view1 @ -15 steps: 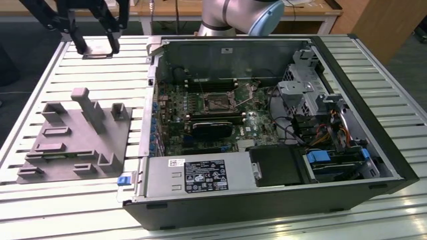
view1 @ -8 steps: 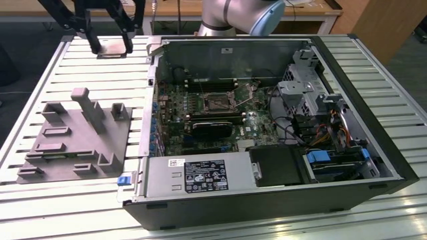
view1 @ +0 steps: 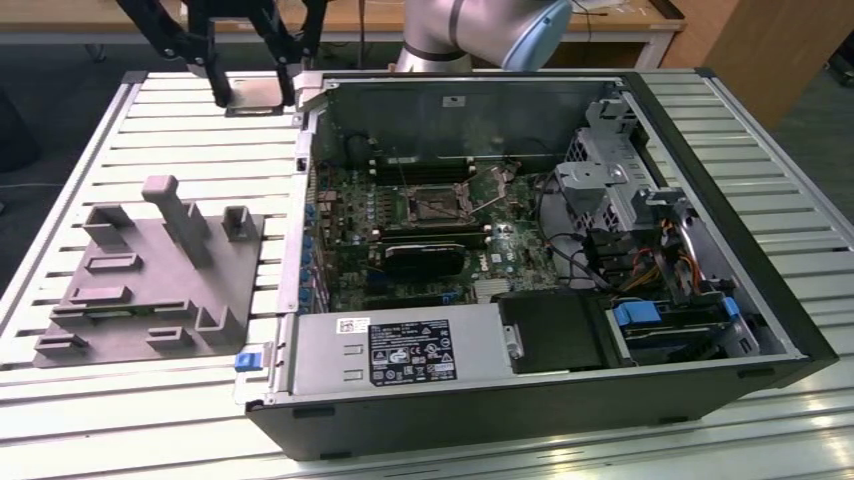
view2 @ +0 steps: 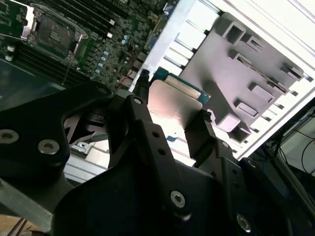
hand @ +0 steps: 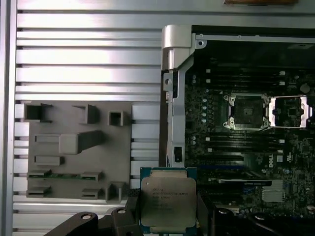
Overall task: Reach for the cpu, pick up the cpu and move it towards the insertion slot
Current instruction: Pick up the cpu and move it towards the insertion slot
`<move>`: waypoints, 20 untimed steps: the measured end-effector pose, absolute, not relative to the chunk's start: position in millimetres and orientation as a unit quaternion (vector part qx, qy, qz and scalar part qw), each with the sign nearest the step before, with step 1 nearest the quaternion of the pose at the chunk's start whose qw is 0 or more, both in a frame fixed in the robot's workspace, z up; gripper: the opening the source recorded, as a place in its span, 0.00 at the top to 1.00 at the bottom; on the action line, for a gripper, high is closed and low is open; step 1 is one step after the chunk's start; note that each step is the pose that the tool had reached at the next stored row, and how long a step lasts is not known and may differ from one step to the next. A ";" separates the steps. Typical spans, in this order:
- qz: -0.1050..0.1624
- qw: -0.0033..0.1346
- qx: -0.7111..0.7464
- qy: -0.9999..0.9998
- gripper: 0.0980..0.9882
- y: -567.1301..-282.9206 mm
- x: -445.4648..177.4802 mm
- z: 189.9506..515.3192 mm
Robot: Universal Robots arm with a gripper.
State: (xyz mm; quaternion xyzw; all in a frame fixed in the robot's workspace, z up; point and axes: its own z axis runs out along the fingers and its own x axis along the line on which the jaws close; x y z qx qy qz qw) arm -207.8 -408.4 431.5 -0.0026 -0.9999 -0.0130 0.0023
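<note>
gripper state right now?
Gripper: shut on the small flat square silver-topped cpu, held above the slatted table beside the open case.

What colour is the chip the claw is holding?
The cpu has a silver metal top on a green-blue edged board, shown best in the first wrist view.

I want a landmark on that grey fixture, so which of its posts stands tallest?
The slender post near the grey fixture's middle; it rises well above the short blocks around it. The tool holds the cpu away from it.
</note>
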 end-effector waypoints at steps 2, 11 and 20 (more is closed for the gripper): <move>-0.013 0.002 -0.003 -1.000 0.50 -408.4 -201.5 431.6; -0.013 0.003 -0.003 -1.000 0.50 -408.4 -171.2 431.6; -0.013 0.005 -0.003 -1.000 0.50 -408.4 -135.8 431.5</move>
